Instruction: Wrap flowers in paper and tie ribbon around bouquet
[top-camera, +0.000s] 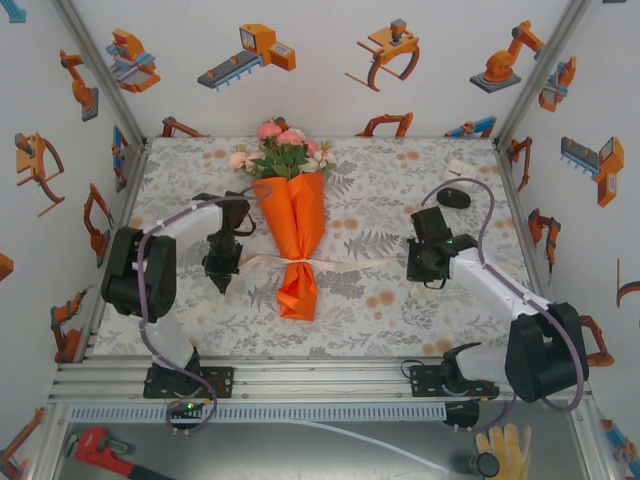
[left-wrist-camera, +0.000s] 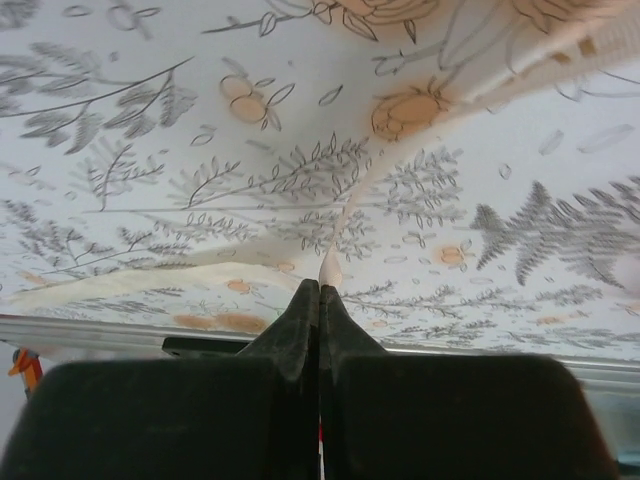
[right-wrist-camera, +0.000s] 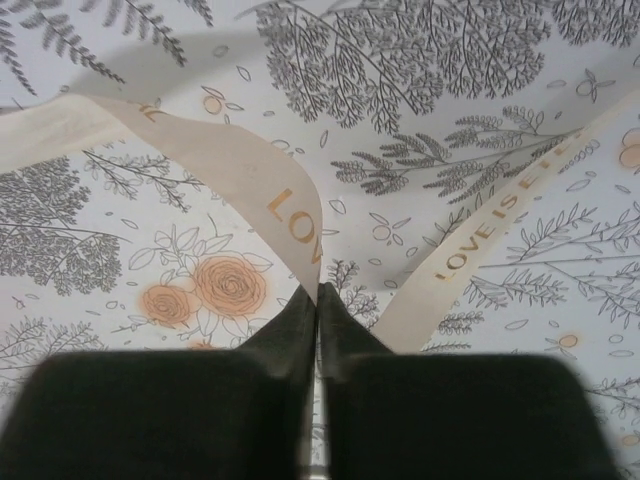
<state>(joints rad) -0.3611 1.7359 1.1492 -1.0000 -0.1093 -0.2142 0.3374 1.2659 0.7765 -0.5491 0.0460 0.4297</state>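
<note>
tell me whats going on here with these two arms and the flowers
The flowers are already wrapped in the orange paper, lying on the floral cloth with the blooms away from the arms. The cream ribbon crosses the wrap's waist. The left tool pinches one ribbon end and the right tool the other, one on each side, so the tying looks under way.

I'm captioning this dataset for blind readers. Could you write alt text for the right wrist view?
The right gripper, its black jaws nearly shut, pinches a cream ribbon printed with LOVE in gold. The ribbon's two strands run off to the left and right over a cloth patterned with grey ferns and orange roses.
</note>
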